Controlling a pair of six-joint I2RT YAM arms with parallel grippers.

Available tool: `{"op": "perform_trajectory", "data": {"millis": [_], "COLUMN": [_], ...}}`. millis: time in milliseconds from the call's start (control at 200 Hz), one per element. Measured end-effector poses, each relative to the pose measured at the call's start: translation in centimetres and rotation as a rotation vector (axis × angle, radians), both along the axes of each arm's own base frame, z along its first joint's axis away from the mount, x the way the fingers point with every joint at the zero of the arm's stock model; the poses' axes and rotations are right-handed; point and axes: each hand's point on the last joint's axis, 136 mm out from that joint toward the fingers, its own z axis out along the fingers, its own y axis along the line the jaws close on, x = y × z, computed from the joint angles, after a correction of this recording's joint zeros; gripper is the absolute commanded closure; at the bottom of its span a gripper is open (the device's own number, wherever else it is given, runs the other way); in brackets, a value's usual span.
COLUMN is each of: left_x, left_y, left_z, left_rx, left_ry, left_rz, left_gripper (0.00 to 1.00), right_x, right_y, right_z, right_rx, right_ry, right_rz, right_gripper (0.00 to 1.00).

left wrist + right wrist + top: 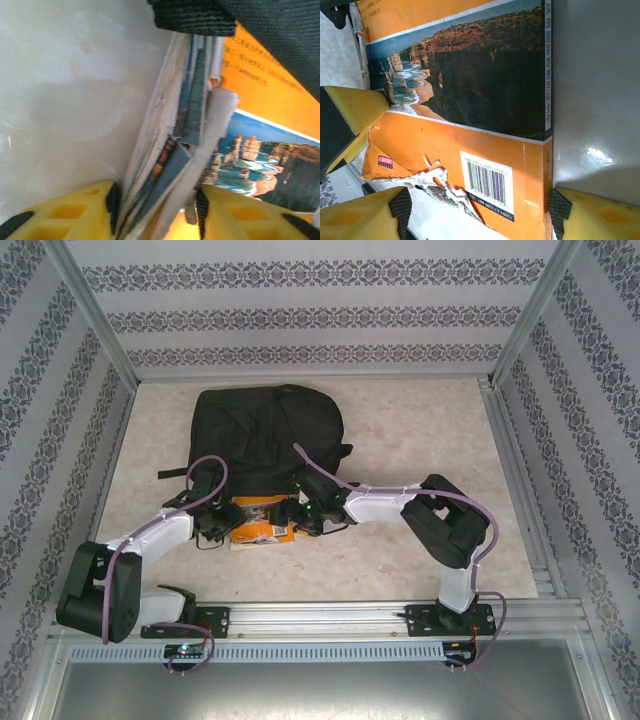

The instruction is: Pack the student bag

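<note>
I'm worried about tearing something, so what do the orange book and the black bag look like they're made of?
The orange book: paper pages under a glossy printed cover, likely thin card; it shines and has a ragged white tear. The black bag: soft matte woven fabric; fine weave and folds show.

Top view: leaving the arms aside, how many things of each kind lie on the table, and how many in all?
bag, black: 1
book, orange with a torn cover: 1
Total: 2
</note>
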Motion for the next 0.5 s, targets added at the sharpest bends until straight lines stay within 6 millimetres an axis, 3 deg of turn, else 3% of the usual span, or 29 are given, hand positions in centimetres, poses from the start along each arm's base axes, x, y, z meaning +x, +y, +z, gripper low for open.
{"op": "perform_trajectory", "data": {"millis": [135, 345, 500], "left_x": [-0.5, -0.3, -0.4], "left_y": [0.2, -0.7, -1.5], "left_z": [0.3, 2.6, 2.9], "left_rx": [0.000, -0.067, -0.122], "left_ry": [-0.013, -0.070, -0.057], "left_rz": [0.006, 0.002, 0.015], "left_gripper": [0.77, 0.97, 1.00], "right_x": [0.2, 0.4, 0.7], "right_y": [-0.3, -0.6, -1.3], "right_z": [-0.1, -0.1, 0.0], "right_rx": [-0.002, 0.004, 0.010], "right_ry": [0.011, 0.023, 0.019], "right_rz": [-0.006, -0.009, -0.038], "right_gripper": [0.29, 0.30, 0.26]}}
